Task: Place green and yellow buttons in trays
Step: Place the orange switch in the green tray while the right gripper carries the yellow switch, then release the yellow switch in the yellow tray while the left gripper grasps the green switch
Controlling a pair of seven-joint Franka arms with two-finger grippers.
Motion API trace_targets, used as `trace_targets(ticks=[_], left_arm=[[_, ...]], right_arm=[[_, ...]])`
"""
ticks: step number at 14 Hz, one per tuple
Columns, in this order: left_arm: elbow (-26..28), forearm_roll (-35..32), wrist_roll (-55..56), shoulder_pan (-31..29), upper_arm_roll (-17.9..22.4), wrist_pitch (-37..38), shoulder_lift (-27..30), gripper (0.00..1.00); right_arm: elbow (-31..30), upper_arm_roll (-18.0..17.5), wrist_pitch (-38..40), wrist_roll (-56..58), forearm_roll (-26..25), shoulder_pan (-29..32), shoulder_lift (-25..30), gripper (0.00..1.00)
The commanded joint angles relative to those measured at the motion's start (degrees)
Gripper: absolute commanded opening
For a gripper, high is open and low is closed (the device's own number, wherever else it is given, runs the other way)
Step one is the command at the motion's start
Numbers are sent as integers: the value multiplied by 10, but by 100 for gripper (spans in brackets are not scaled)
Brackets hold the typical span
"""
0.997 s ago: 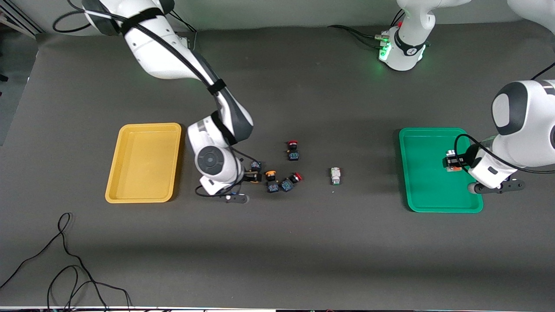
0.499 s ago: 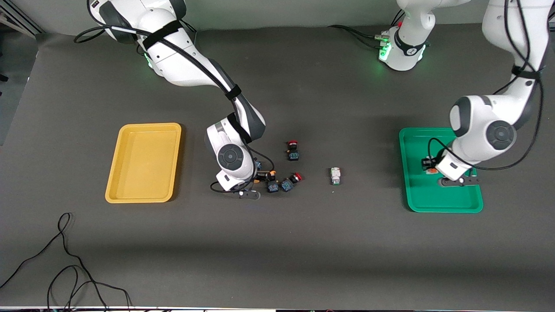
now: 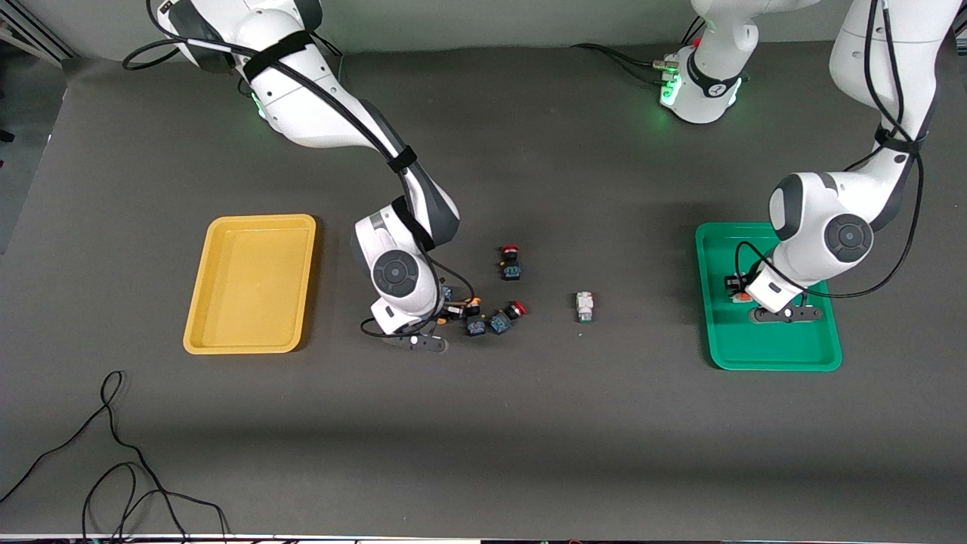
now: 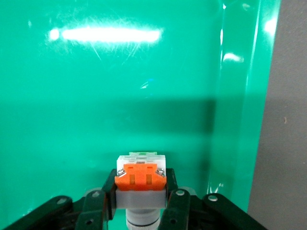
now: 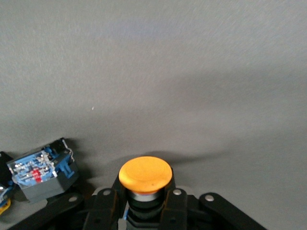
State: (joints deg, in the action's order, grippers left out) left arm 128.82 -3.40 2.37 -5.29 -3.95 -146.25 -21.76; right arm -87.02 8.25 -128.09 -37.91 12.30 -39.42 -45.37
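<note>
My right gripper (image 3: 461, 308) is low over the table amid the cluster of switches, shut on a black-bodied button with a yellow-orange cap (image 3: 472, 305). The cap fills the space between the fingers in the right wrist view (image 5: 145, 173). My left gripper (image 3: 736, 291) is over the green tray (image 3: 763, 347), shut on the white orange-marked button (image 4: 140, 175). The white green-marked button (image 3: 584, 306) lies on the table between the cluster and the green tray. The yellow tray (image 3: 249, 221) is empty, toward the right arm's end.
Two red-capped switches (image 3: 510, 261) (image 3: 515, 309) and a dark blue-bodied switch (image 3: 475, 327) with an orange cap lie beside my right gripper. Another blue-bodied switch (image 5: 41, 175) shows in the right wrist view. A black cable (image 3: 113, 453) lies near the front edge.
My right gripper has moved onto the yellow-capped button and now grips it. My left gripper has lowered the white orange-marked button into the green tray.
</note>
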Motion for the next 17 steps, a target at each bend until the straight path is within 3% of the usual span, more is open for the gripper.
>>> trace_targets(ticks=[1,3,5,7,9,11,15,17], left_arm=[[6,-11,-11,-8,-4,-4,6,100],[2,-11,-11,-9,-4,1,12,100],[-13,-11,-12,-13,-4,26,31,100],[-62,-11,-31,-25,-4,113,53,100],[-144,-6,-50,-30,-4,235,60,100],[-224,-4,-55,-29,-5,326,60,100],[-283,7,-42,-16,-14,374,63,100],[-305,40,-14,4,-31,393,62,100]], right_arm=[[-8,43,90,56,1,4,65,0],[-12,113,195,184,1,4,115,0],[-69,172,209,278,2,3,170,0],[-137,229,190,373,2,2,217,0],[-190,276,145,441,2,1,235,0],[-264,315,52,527,11,3,237,0],[-364,326,-100,647,101,36,208,0],[-391,324,-167,716,181,35,161,0]])
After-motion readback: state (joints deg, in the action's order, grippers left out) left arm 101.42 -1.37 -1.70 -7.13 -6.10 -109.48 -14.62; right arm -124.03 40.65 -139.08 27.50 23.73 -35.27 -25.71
